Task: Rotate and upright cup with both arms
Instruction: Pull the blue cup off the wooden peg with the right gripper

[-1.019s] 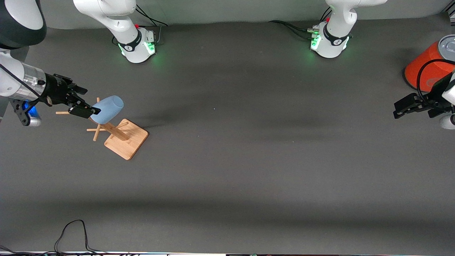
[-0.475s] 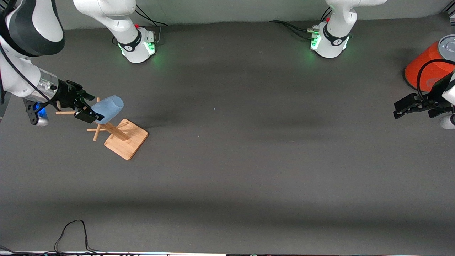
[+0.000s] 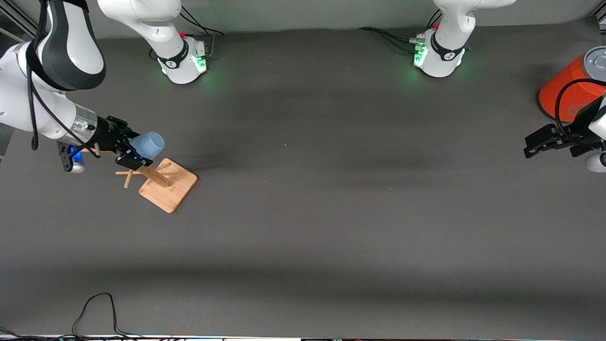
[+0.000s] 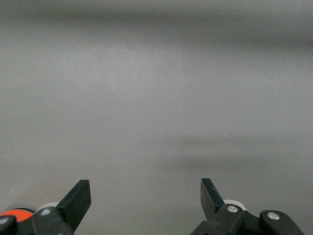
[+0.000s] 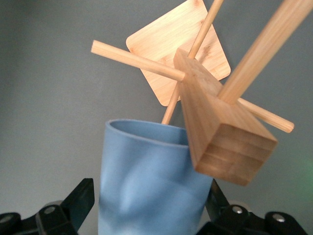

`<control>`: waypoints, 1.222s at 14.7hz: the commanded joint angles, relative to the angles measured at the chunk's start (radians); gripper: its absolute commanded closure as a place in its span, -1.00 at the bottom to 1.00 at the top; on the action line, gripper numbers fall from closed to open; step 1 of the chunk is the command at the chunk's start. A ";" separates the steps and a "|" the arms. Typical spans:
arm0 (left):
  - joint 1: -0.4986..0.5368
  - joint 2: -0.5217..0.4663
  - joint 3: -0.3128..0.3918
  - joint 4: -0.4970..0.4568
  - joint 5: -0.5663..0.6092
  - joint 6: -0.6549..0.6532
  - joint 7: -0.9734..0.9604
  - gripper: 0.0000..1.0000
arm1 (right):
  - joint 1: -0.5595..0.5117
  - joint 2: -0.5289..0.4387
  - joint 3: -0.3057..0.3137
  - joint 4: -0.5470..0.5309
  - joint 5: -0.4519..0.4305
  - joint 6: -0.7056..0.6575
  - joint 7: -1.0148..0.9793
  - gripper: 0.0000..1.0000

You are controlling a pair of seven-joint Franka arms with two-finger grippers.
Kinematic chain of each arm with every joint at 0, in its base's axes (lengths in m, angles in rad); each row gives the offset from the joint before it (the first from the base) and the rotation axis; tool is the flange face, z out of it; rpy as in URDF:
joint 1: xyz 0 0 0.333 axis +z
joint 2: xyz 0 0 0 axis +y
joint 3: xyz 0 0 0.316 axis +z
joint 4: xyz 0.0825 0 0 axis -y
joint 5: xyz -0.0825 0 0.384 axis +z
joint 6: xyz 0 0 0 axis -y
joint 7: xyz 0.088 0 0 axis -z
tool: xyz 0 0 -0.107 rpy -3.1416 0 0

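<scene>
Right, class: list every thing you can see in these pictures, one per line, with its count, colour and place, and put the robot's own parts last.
cup: one, light blue, hung mouth-down on a peg of the rack, between the right pincer's fingers.
cup rack: one, pale wood, square base with a post and pegs, at the right arm's end of the table.
can: one, orange with a grey lid, at the left arm's end of the table.
cable: one, black, looped on the table nearest the front camera.
table: one, dark grey.
arm bases: two, white with green lights, along the table edge farthest from the front camera.
right pincer: one, black, around the cup at the rack.
left pincer: one, black, open, waiting beside the can.
</scene>
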 commanded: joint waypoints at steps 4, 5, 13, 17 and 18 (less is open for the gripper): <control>0.002 -0.019 0.001 -0.019 0.002 0.006 0.008 -1.00 | 0.008 0.000 -0.004 -0.008 0.024 0.016 0.011 -1.00; 0.002 -0.019 0.001 -0.019 0.002 0.005 0.008 -1.00 | 0.008 0.000 -0.004 -0.008 0.024 0.013 0.011 -0.98; 0.002 -0.019 0.001 -0.019 0.002 0.003 0.008 -1.00 | 0.008 -0.012 -0.005 0.024 0.049 -0.062 0.015 -0.69; 0.002 -0.019 0.001 -0.019 0.002 0.002 0.008 -1.00 | 0.008 -0.021 -0.005 0.041 0.070 -0.110 0.027 -0.69; 0.002 -0.018 0.001 -0.019 0.002 0.002 0.008 -1.00 | 0.008 -0.024 -0.005 0.043 0.093 -0.126 0.027 -0.69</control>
